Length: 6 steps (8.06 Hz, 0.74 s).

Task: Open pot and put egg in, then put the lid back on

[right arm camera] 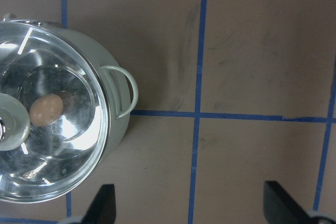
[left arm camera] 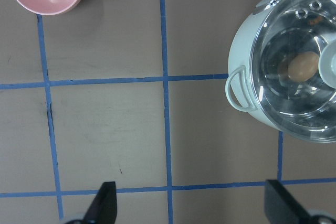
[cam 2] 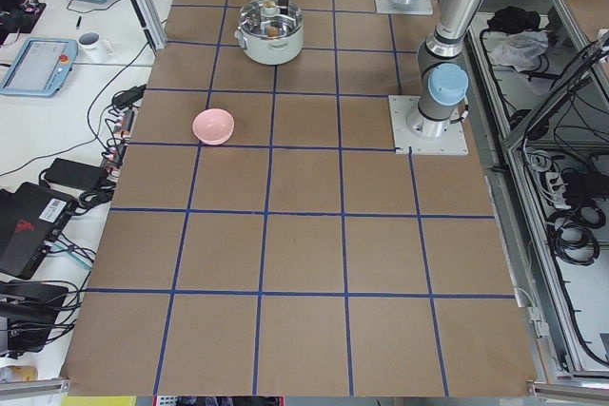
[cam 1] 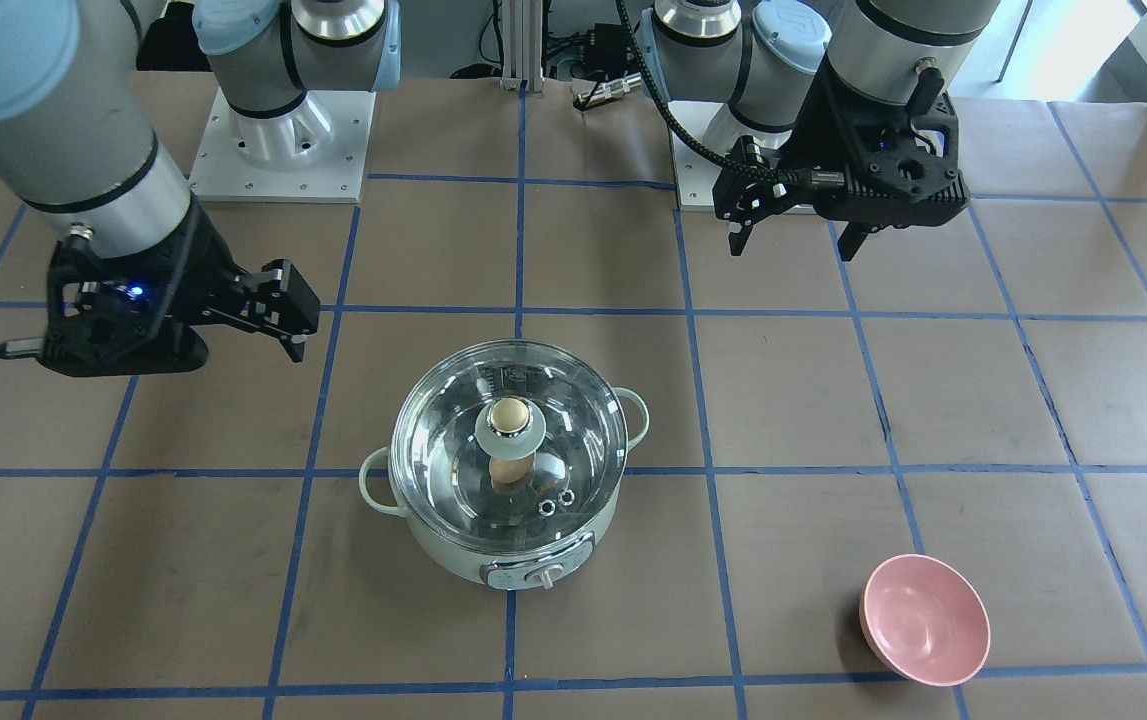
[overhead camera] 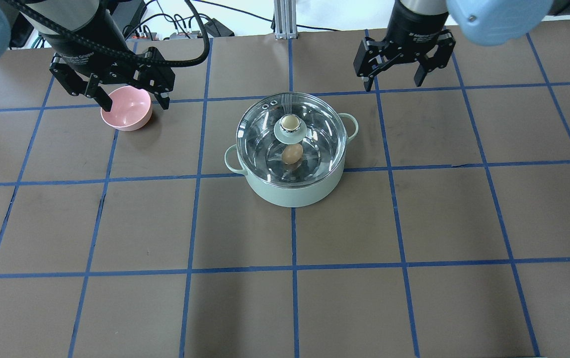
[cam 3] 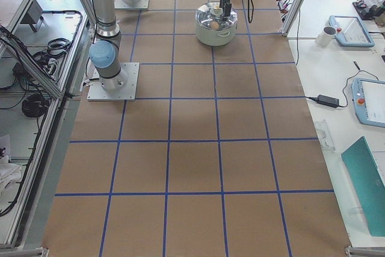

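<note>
The mint-green pot (overhead camera: pixel 292 191) stands mid-table with the clear glass lid (overhead camera: pixel 260 136) seated on it, beige knob (overhead camera: pixel 289 121) on top. The tan egg (overhead camera: pixel 291 154) lies inside on the steel bottom, seen through the glass. It also shows in the front view (cam 1: pixel 507 471) and both wrist views (left arm camera: pixel 302 66) (right arm camera: pixel 46 109). My left gripper (overhead camera: pixel 130 99) hangs open and empty, high and to the pot's left. My right gripper (overhead camera: pixel 396 77) hangs open and empty, high and beyond the pot's right. Neither touches the pot or lid.
An empty pink bowl (overhead camera: pixel 125 115) sits on the table left of the pot, beneath my left gripper in the overhead view. The brown tabletop carries a blue tape grid. The arm bases (cam 1: pixel 281 140) are bolted along the robot's edge.
</note>
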### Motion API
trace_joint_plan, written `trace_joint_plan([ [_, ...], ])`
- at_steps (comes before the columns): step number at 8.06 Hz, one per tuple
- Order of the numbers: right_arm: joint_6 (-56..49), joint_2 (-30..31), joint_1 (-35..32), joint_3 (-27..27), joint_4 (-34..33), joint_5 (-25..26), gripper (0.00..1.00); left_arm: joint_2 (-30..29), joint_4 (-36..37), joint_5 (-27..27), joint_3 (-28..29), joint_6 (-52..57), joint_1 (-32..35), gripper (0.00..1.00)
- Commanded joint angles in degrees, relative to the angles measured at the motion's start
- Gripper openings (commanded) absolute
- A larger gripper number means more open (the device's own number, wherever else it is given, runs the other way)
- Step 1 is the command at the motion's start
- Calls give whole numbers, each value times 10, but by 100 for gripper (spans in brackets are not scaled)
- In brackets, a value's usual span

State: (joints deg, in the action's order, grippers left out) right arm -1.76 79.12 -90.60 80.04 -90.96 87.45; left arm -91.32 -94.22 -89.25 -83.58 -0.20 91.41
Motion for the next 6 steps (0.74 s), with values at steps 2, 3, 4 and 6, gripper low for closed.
trace_joint_plan([
  [2, -1, 29, 29, 13, 22, 1, 100, 0, 0, -1, 0, 0, 0, 100],
  [3, -1, 29, 28, 15, 20, 1, 100, 0, 0, -1, 0, 0, 0, 100],
  [4, -1, 29, 28, 15, 18, 0, 100, 0, 0, -1, 0, 0, 0, 100],
  [6, -1, 29, 28, 15, 19, 1, 100, 0, 0, -1, 0, 0, 0, 100],
])
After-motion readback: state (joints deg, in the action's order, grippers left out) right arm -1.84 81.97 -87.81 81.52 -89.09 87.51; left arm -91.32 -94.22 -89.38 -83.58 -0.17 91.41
